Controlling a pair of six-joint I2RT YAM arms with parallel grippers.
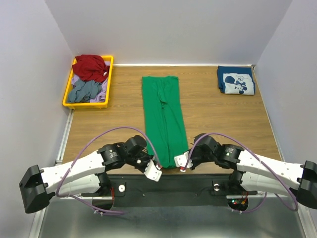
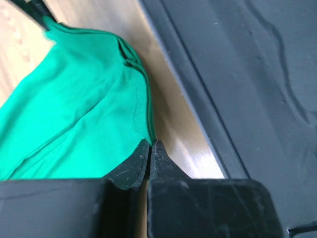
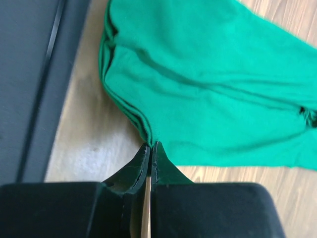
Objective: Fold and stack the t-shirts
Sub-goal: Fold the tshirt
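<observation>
Green trousers [image 1: 163, 114], folded lengthwise: near corners were pinched by closed left gripper [image 2: 150, 147] and right gripper [image 3: 150, 148]; navy t-shirt [image 1: 236, 80] (white cartoon print) lay apart

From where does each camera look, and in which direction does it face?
Top external: above and behind the arm bases, facing down at the table; both arms show, left gripper and right gripper at the near edge.
Left wrist: on the left wrist, facing along its shut fingers, which pinch the green trousers' near corner.
Right wrist: on the right wrist, facing along its shut fingers at the trousers' other near corner.
Shared: all three show those trousers' near hem.
</observation>
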